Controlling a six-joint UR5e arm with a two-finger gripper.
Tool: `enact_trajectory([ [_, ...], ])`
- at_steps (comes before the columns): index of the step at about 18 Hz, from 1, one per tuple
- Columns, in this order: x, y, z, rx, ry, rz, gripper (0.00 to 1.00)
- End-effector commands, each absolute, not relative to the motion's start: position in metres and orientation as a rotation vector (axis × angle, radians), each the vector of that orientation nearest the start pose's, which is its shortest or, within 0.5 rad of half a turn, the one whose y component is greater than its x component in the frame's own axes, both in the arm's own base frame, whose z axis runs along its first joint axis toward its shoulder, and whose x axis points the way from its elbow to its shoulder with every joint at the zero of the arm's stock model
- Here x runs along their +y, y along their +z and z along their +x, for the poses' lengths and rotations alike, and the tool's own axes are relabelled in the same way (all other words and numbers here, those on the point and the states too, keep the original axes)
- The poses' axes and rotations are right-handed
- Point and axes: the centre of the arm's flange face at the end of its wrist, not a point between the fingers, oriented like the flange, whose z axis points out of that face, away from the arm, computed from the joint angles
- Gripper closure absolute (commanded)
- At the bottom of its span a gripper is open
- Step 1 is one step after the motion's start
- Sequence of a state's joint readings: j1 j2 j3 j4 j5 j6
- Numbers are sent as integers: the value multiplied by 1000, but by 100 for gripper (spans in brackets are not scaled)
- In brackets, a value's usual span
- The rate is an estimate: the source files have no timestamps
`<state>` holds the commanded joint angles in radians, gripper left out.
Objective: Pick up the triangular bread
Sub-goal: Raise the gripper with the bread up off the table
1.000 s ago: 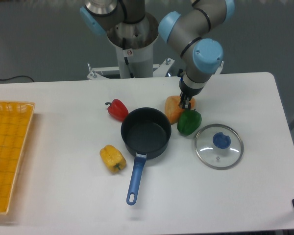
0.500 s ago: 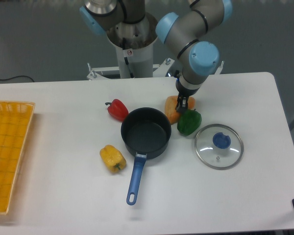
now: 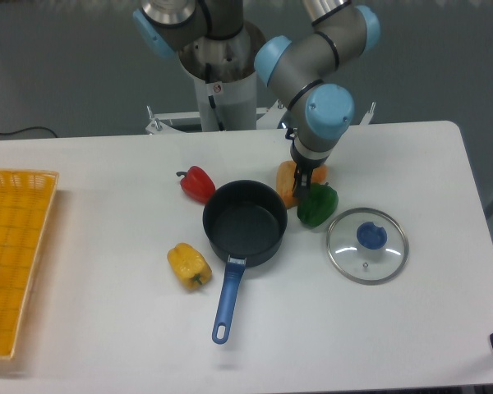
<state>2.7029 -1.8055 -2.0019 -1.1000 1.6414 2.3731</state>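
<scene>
- Since a second ago the UR5e arm (image 3: 312, 61) has been swung leftward; the wrist cap has shifted left and the gripper (image 3: 305, 176) now sits over the middle of the bread rather than its right part. Nothing else on the table (image 3: 411, 328) appears moved.
- Saucepan (image 3: 245, 223) sits at centre, handle toward the near edge; glass lid (image 3: 366, 245) lies to its right; yellow crate (image 3: 12, 263) at the left edge.
- Green bell pepper (image 3: 316, 204) is seen touching the bread's front; red bell pepper (image 3: 197, 183) and yellow bell pepper (image 3: 188, 265) lie well apart from it.
- Triangular bread (image 3: 287, 180): on the table behind the pan's right rim, partly hidden by the gripper.
- Fingers (image 3: 303, 178): pressed down at the loaf; open, not gripping.
- Handling, judged: light, crusty, rough enough to resist slipping. A hold across the narrower flanks is advised, clear of the green pepper.
</scene>
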Motion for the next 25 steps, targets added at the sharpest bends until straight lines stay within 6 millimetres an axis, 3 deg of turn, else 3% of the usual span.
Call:
enact_trajectory([
  [16, 314, 195, -385, 1841, -298, -2572, 1],
  [17, 314, 196, -385, 1841, -298, -2572, 4],
  [19, 314, 196, -384, 1832, -299, -2583, 36],
  [21, 315, 196, -383, 1835, -297, -2584, 41],
  [25, 315, 198, -385, 1815, -291, -2605, 71],
])
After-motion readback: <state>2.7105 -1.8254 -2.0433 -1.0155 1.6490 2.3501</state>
